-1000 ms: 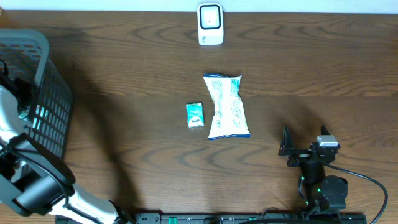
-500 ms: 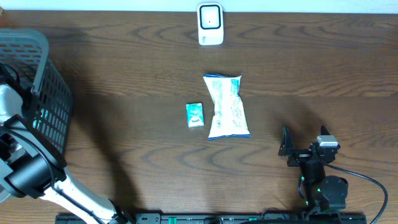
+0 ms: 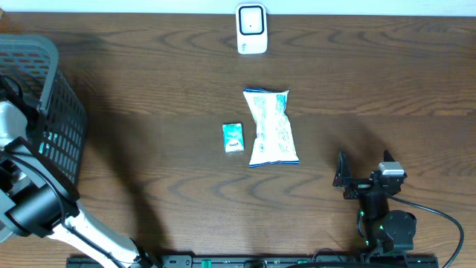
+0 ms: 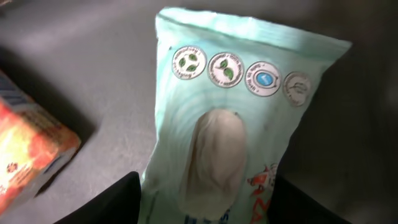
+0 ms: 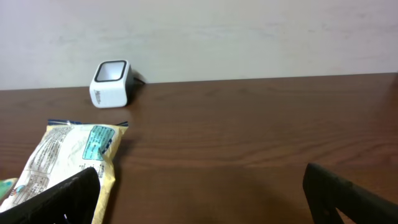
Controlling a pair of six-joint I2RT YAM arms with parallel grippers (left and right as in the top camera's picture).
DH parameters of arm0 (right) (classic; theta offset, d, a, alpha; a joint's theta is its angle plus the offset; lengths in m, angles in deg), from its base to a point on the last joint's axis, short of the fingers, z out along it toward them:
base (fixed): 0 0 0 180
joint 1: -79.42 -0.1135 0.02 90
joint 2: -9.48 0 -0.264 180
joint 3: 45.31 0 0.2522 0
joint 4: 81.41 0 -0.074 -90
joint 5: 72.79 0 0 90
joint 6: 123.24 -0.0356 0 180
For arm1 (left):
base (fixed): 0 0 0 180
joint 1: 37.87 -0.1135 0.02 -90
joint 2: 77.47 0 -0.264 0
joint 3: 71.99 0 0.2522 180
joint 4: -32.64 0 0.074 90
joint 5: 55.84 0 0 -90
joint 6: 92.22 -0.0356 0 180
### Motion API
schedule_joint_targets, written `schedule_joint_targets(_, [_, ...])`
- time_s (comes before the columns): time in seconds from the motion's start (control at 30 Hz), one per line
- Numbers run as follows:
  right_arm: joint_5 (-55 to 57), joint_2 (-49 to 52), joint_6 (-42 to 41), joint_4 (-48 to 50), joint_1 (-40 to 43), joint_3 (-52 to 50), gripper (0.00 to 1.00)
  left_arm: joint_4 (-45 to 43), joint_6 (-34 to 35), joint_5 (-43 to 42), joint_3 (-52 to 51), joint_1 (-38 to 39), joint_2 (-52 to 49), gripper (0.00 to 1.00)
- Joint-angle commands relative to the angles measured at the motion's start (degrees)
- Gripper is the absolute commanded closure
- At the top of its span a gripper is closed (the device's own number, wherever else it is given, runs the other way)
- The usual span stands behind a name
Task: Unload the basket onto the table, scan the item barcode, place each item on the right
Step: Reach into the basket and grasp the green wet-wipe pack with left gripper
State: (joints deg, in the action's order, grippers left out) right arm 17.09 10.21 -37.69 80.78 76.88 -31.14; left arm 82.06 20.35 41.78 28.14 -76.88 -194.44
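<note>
The left arm (image 3: 37,208) at the table's (image 3: 149,74) near left edge has shifted since a second ago, and now reaches over one dark mesh basket (image 3: 44,52); nothing else has moved. Two arms are in view. The left end effector (image 4: 206,179) is inside the basket, its two dark fingers either side of the near end of one mint-green wipes pack (image 4: 249,106). Whether they press on the pack cannot be told. The basket holds two things: that pack, lying flat, and one orange box (image 4: 31,155) to its left, apart from it. At the near right, the right end effector (image 5: 199,180) sits low over the table with its fingers spread wide, holding nothing. Mid-table lie two items just beside each other: one small green packet (image 3: 233,138) and one white-and-blue snack bag (image 3: 271,128). At the far edge stands one white barcode scanner (image 3: 251,28), well apart from the basket.
</note>
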Motion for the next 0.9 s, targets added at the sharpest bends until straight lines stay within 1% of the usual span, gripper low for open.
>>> schedule_joint_targets(0.0, [-0.07, -0.17, 0.68, -0.24, -0.55, -0.09, 0.01, -0.20, 0.24, 0.33, -1.40, -0.13, -2.21, 0.37])
schedule_joint_targets(0.13, [-0.07, -0.17, 0.68, -0.24, -0.55, -0.09, 0.01, 0.04, 0.24, 0.33, -1.40, -0.13, -4.50, 0.36])
schedule_joint_targets(0.2, [-0.07, -0.17, 0.68, -0.24, -0.55, -0.09, 0.01, 0.26, 0.22, 0.33, -1.40, -0.15, -4.92, 0.33])
schedule_joint_targets(0.33, [-0.04, -0.17, 0.68, -0.24, -0.55, -0.09, 0.01, 0.28, 0.22, 0.33, -1.40, -0.15, -4.57, 0.33])
schedule_joint_targets(0.37, [-0.07, -0.17, 0.68, -0.24, -0.55, -0.09, 0.01, 0.33, 0.22, 0.33, -1.40, -0.15, -4.31, 0.35])
schedule_joint_targets(0.43, [-0.04, -0.17, 0.68, -0.24, -0.55, -0.09, 0.01, 0.44, 0.24, 0.31, -1.38, -0.15, -2.89, 0.43])
schedule_joint_targets(0.5, [-0.07, -0.17, 0.68, -0.24, -0.55, -0.09, 0.01, 0.26, 0.26, 0.31, -1.38, -0.15, -0.96, 0.44])
schedule_joint_targets(0.6, [-0.07, -0.17, 0.68, -0.24, -0.55, -0.09, 0.01, 0.04, 0.26, 0.31, -1.33, -0.15, 2.89, 0.57])
schedule_joint_targets(0.63, [-0.07, -0.20, 0.68, -0.24, -0.55, -0.09, 0.01, 0.00, 0.26, 0.31, -1.33, -0.15, 5.05, 0.63])
schedule_joint_targets(0.87, [-0.07, -0.17, 0.68, -0.24, -0.55, -0.09, 0.01, 0.04, 0.28, 0.31, -1.33, -0.15, 11.15, 0.64])
